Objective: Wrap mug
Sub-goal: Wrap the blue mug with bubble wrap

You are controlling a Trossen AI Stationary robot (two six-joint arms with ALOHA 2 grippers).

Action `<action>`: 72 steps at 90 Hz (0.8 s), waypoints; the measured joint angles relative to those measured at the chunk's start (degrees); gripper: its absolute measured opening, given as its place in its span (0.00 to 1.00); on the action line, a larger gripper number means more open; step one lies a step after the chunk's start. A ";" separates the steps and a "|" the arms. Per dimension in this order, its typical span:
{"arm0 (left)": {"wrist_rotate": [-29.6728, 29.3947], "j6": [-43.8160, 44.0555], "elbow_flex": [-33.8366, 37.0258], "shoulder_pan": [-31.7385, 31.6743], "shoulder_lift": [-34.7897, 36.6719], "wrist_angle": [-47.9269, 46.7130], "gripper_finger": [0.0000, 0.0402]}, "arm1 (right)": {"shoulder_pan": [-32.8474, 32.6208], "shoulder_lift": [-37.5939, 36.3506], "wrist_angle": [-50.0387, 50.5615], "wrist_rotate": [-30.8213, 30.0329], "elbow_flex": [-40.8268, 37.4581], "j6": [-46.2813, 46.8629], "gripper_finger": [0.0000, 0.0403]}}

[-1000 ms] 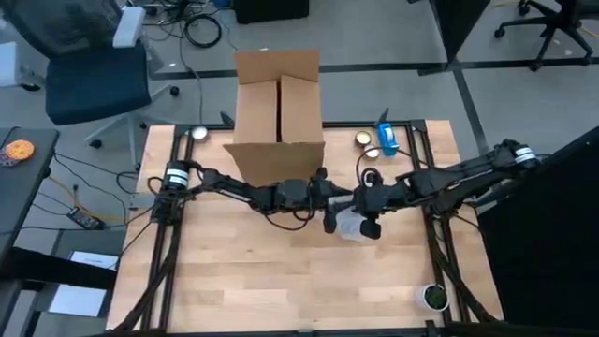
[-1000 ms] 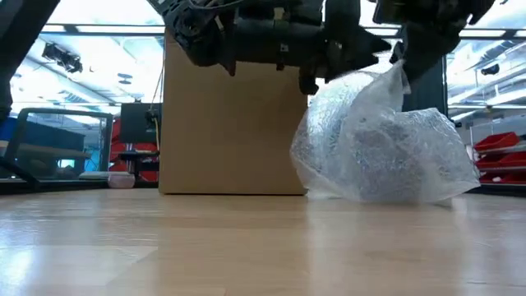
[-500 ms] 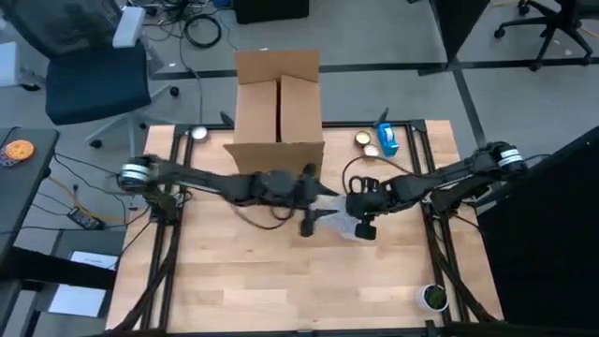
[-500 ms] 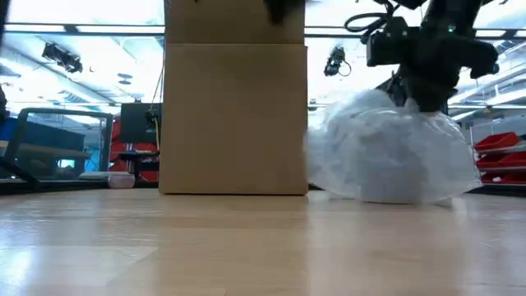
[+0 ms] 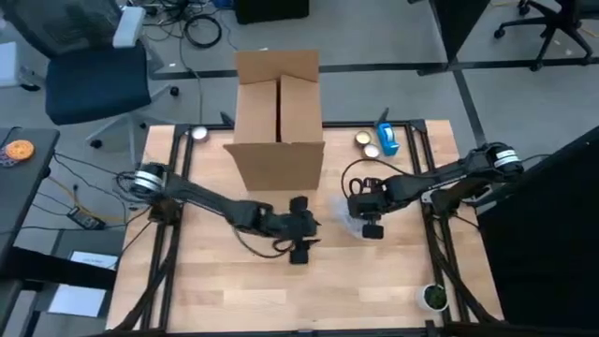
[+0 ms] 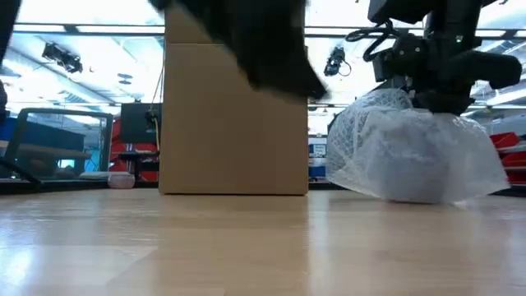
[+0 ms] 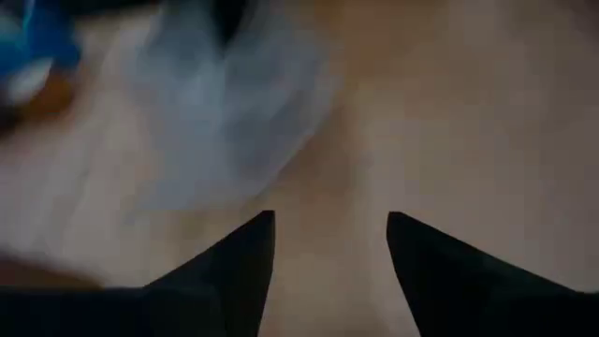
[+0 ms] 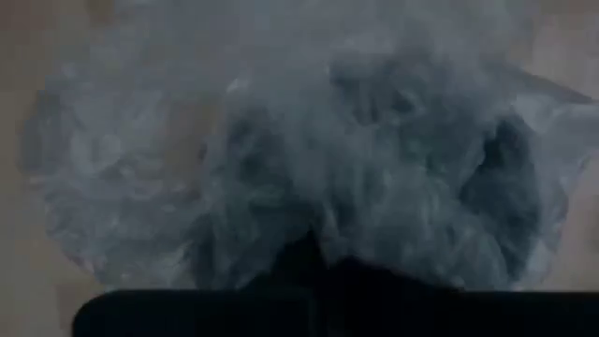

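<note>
A bundle of clear bubble wrap [image 5: 348,222] [image 6: 415,156] lies on the wooden table to the right of centre, its underside on the tabletop. The mug is hidden inside it. My right gripper [image 5: 370,223] [image 6: 444,97] sits on the bundle's top, sunk into the wrap [image 8: 374,140]. My left gripper [image 5: 299,249] [image 7: 328,234] hangs open over bare wood, nearer the front edge and to the left of the bundle, with nothing between its fingers. The wrap [image 7: 225,122] shows blurred ahead of it. My right gripper comes down on the top of the bubble-wrap bundle [image 6: 427,111] from above. The wrap bunches up around its fingers [image 8: 304,257] and hides the exact place of contact. The bundle rests on the table beneath the gripper.
An open cardboard box [image 5: 278,112] [image 6: 234,115] stands at the far middle of the table. Tape rolls and a blue object [image 5: 377,140] lie at the far right. A small round thing [image 5: 432,297] sits at the near right corner. Bare wood lies at the near left.
My left gripper has drawn away from the bundle toward the table's near edge. My right gripper has come down, and the wrap's drawn-up peak has sunk onto the bundle, which stays on the table.
</note>
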State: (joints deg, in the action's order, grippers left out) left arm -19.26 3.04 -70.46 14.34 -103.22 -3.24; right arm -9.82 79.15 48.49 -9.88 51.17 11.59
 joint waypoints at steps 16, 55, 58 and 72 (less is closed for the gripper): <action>-1.52 -1.33 -0.66 -2.10 -4.01 11.47 0.48 | -0.53 -0.53 0.23 1.68 0.03 -0.99 0.00; 2.97 -5.05 -0.08 -4.87 -9.78 21.93 0.48 | -2.53 -0.96 -0.68 2.20 0.05 -6.84 0.00; 3.76 -5.31 -0.51 -4.91 -9.76 23.70 0.48 | -2.59 -0.96 -1.09 2.30 0.05 -7.39 0.00; 5.03 -5.61 -0.44 -5.59 -10.85 24.14 0.48 | -3.15 -0.96 -2.76 3.48 0.05 -10.04 0.00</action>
State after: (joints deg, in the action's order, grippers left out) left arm -14.23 -2.57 -70.89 8.75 -114.07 20.90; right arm -12.96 78.19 45.73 -6.40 51.22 1.54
